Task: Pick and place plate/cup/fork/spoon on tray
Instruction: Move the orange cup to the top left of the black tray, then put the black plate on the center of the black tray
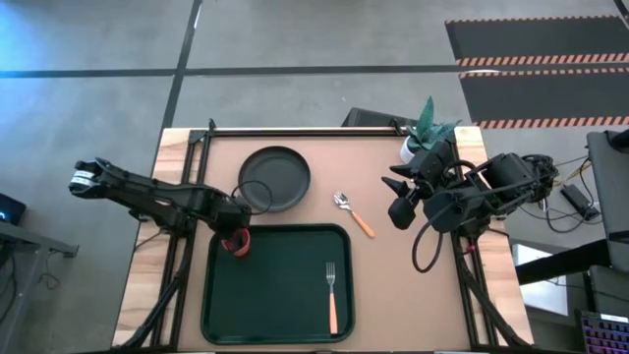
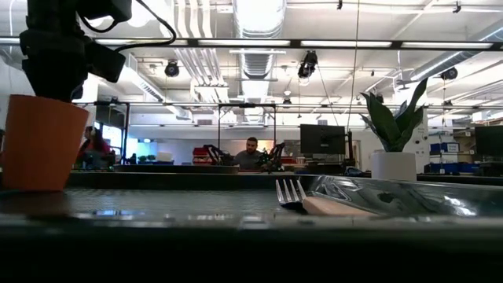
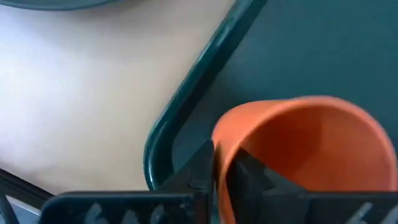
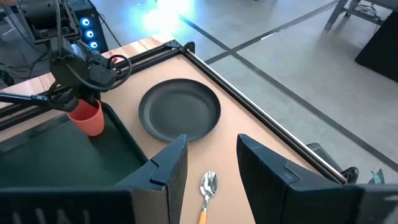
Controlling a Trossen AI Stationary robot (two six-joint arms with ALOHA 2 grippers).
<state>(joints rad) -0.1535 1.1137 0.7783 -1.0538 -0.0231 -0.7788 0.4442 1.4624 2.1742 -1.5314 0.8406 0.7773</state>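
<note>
In the dark green rectangular tray's corner nearest the plate, your left pincer clamps the rim wall of the small red round cup, one finger inside, so it stands upright and out of the way. The orange-handled metal fork already lies on the tray. The round dark plate and orange-handled spoon wait on the tabletop. Your right pincer hovers part open, high up and to the right of the spoon.

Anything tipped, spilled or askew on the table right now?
Nothing stands out. The cup is upright in the tray corner, gripped by the left gripper. The fork lies flat in the tray; plate and spoon rest on the table.
</note>
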